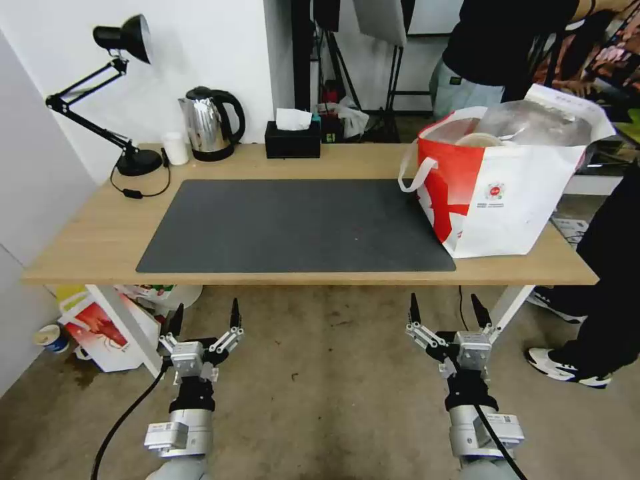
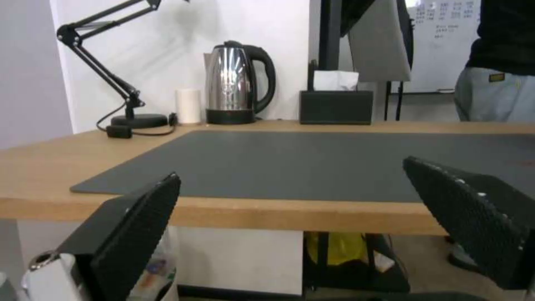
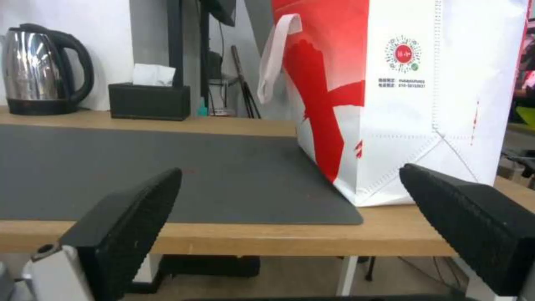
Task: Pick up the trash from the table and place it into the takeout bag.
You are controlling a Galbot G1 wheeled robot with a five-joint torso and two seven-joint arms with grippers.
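The takeout bag (image 1: 513,193), white with a red side panel and strap handles, stands upright on the right end of the table (image 1: 100,227), partly on the dark grey mat (image 1: 293,223). Inside its open mouth shows a beige round bowl rim (image 1: 479,140) beside crinkled clear plastic and foil. My left gripper (image 1: 207,307) and right gripper (image 1: 445,300) hang open and hold nothing, in front of the table's front edge. The left gripper (image 2: 291,169) faces the bare mat (image 2: 312,163). The right gripper (image 3: 291,169) faces the bag (image 3: 418,104).
Along the back edge stand a black desk lamp (image 1: 127,100), a small white cup (image 1: 176,148), a steel kettle (image 1: 210,123) and a black tissue box (image 1: 292,139). A red-white carton (image 1: 100,337) sits on the floor under the left end. A person's shoes (image 1: 567,370) are at the right.
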